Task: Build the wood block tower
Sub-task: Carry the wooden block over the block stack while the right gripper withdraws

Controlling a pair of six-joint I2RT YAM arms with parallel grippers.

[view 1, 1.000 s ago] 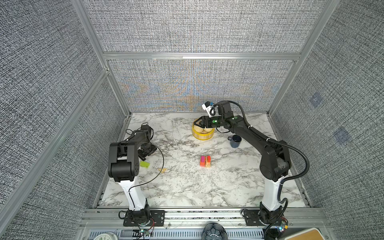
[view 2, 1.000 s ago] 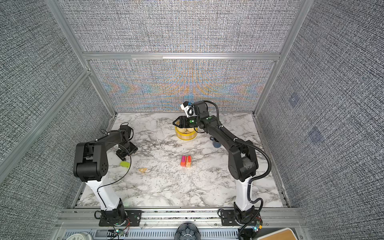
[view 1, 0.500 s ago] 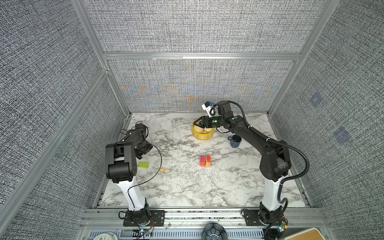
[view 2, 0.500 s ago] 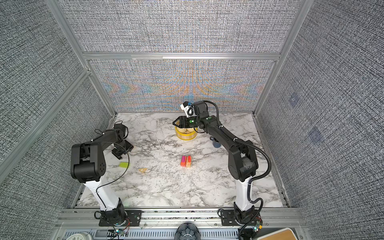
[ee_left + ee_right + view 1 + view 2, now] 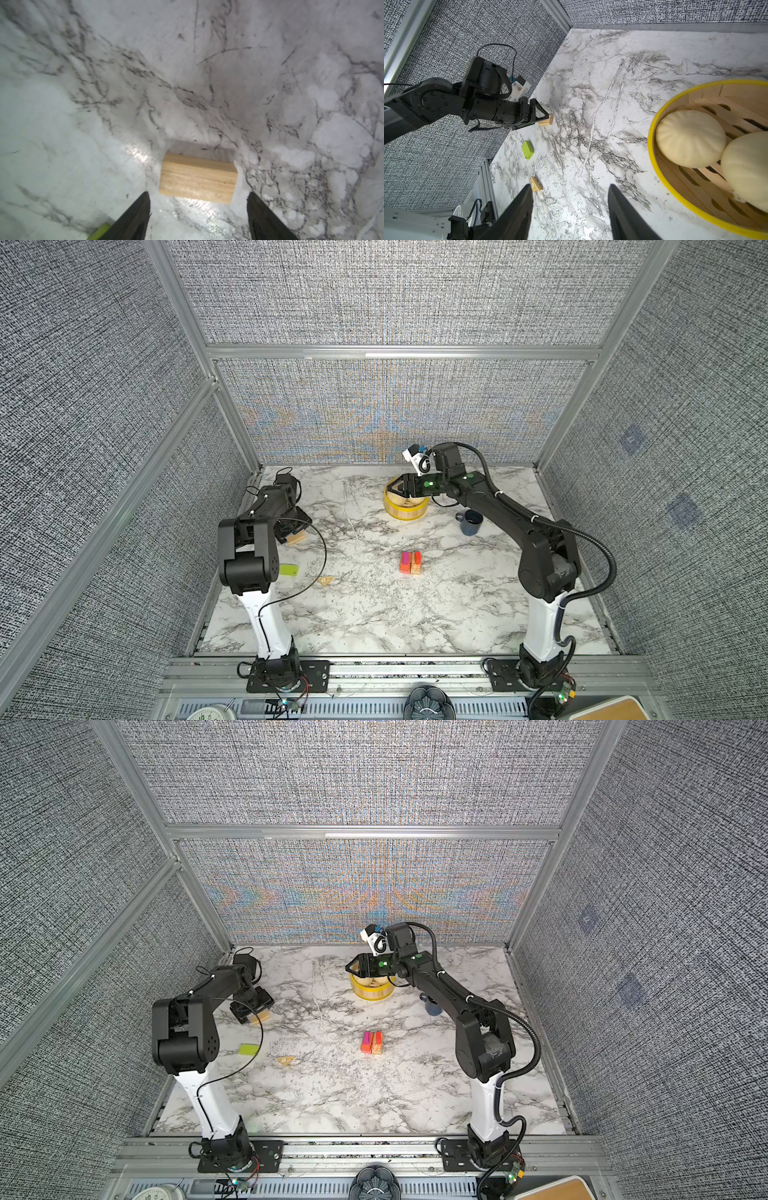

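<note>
The tower (image 5: 410, 563) (image 5: 372, 1043) is a small cluster at mid-table: pink over orange beside red over tan. A plain tan block (image 5: 198, 180) (image 5: 297, 538) (image 5: 546, 121) lies flat on the marble just ahead of my left gripper (image 5: 198, 194) (image 5: 293, 526). That gripper is open, with one finger on either side, and is not touching the block. A lime-green slab (image 5: 288, 570) (image 5: 527, 149) and a small tan piece (image 5: 327, 580) (image 5: 536, 184) lie loose nearer the front. My right gripper (image 5: 570, 187) (image 5: 395, 488) hovers open and empty over the steamer basket's edge.
The yellow steamer basket (image 5: 405, 512) (image 5: 654, 158) with white buns stands at the back middle. A dark blue mug (image 5: 471, 522) is to its right. The left arm works close to the left wall and its cable loops over the table.
The left arm has shifted slightly near the left wall and its jaws have opened a little wider; the tan block now shows at the fingertips. The right arm has not moved.
</note>
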